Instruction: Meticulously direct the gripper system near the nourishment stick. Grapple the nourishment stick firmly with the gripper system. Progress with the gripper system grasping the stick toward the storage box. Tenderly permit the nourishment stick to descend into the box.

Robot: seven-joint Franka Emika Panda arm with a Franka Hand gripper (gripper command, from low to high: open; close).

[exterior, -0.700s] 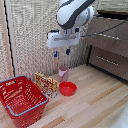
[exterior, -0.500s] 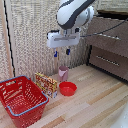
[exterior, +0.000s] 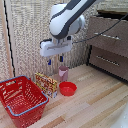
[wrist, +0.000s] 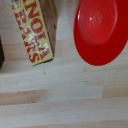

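Gripper system (exterior: 55, 62) hovering above yellow nourishment stick (exterior: 46, 83), fingers apart, empty; stick between red lattice storage box (exterior: 21, 100) and red bowl (exterior: 67, 88)

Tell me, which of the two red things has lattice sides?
The big red basket with the grey-blue rim; the small red bowl beside the snack package is solid.

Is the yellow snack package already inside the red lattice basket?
No, the yellow snack package lies on the wooden floor beside the red lattice basket.
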